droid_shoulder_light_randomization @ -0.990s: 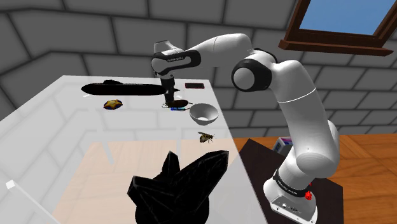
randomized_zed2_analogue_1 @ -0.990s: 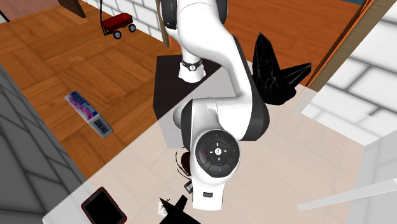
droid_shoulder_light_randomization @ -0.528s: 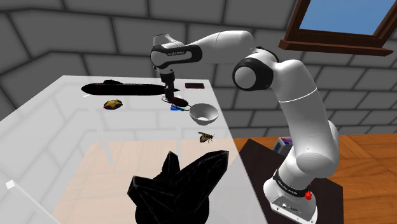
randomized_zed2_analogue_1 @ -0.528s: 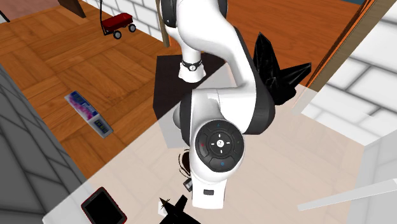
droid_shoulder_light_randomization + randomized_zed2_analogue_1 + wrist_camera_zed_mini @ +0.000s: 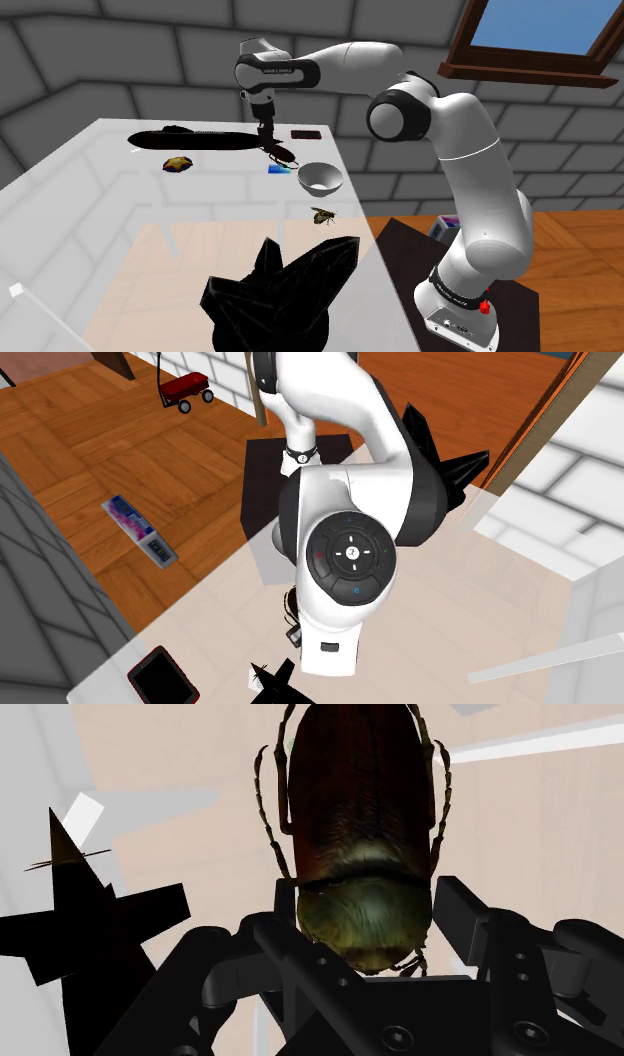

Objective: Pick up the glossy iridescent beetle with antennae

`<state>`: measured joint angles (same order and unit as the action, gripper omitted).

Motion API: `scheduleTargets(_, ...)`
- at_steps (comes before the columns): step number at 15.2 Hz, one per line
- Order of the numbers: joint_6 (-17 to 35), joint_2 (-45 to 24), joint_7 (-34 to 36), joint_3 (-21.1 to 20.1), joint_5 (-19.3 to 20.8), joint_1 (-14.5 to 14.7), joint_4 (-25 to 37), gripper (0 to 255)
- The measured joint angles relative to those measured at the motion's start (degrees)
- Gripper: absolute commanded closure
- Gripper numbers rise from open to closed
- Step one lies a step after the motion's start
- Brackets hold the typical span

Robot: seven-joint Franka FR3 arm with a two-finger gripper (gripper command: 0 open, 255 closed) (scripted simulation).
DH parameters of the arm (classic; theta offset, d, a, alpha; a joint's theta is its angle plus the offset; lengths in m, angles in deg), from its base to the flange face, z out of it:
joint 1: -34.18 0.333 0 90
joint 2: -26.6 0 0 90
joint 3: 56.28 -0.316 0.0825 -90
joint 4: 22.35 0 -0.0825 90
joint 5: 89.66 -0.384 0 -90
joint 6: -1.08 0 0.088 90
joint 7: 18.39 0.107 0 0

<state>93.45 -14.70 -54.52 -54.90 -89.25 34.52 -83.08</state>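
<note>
**Beetle clasped in the gripper over the far part of the table**

Shoulder view, left to right. At the far left of the pale translucent table [image 5: 80,230] lies a long, flat black object [image 5: 190,140]. A small yellow-and-blue object [image 5: 179,164] sits just nearer. To their right, the all-black two-finger gripper [image 5: 268,138] points down from the white arm [image 5: 470,130]. It is clenched on the glossy, dark reddish-brown beetle [image 5: 281,154], which hangs tilted from the fingertips over the far part of the table. A small blue item [image 5: 277,170] lies on the table close by the beetle. Farther right are a flat dark red rectangle [image 5: 305,133] near the far edge and a white bowl [image 5: 321,178] just beside the blue item. A yellow-brown bee [image 5: 322,215] lies nearer than the bowl. A black spiky shape [image 5: 280,290] stands at the near edge.

Wrist view. The fingers [image 5: 285,959] press both sides of the beetle's olive-green head end. Its ribbed wing cases and thin legs extend away from the gripper.
</note>
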Motion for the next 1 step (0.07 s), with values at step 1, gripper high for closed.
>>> scheduleTargets(1, -0.5, 0.1, 0.0, 0.0, 0.0, 0.0, 0.4, 255)
